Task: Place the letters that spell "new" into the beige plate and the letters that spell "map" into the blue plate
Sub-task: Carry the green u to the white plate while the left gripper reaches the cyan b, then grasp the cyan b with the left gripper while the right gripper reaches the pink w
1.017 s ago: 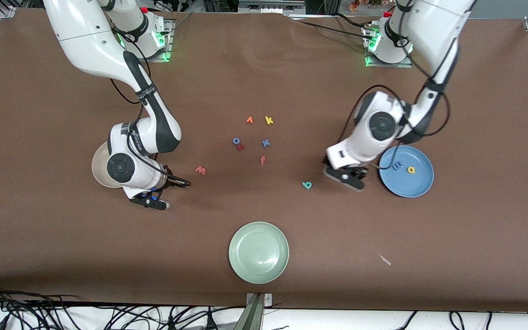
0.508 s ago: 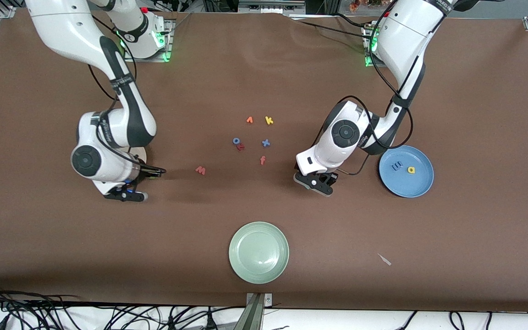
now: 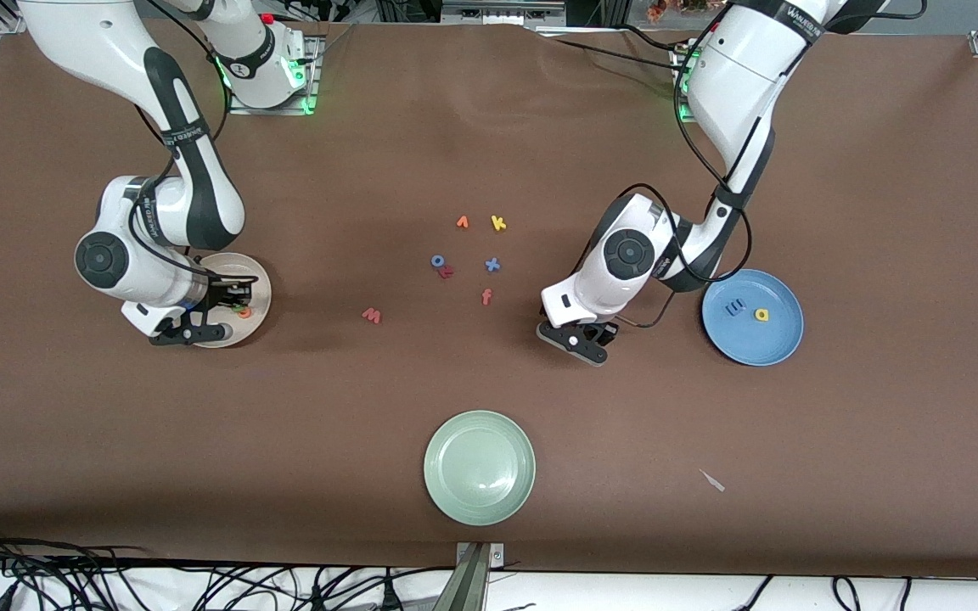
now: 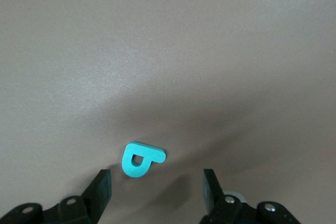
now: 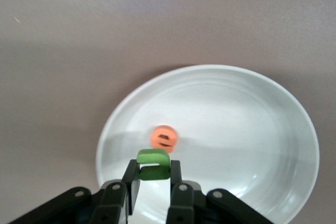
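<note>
My right gripper [image 3: 230, 295] hangs over the beige plate [image 3: 264, 284], shut on the green "n" [image 5: 153, 163]. The orange "e" [image 5: 164, 137] lies in that plate [image 5: 262, 85], just past the gripper [image 5: 153, 179]. The pinkish-red "w" [image 3: 372, 316] rests on the table between the beige plate and the other letters. My left gripper [image 3: 581, 338] is low over the table, open. The teal "p" [image 4: 140, 160] lies flat just ahead of its fingertips [image 4: 156, 187], nearer one finger [image 4: 102, 190]; the hand hides it in the front view. The blue plate [image 3: 773, 344] holds the blue "m" [image 3: 737, 306] and the yellow "a" [image 3: 761, 315].
A loose cluster mid-table: orange "v" [image 3: 463, 222], yellow "k" [image 3: 498, 223], blue "o" [image 3: 437, 260] touching a dark red letter [image 3: 446, 271], blue "x" [image 3: 492, 265], orange "f" [image 3: 486, 296]. A pale green plate [image 3: 479, 467] sits near the front edge.
My right arm has carried the green "n" toward its own end of the table, over the beige plate. My left arm has moved from beside the blue plate to over the teal "p", covering it.
</note>
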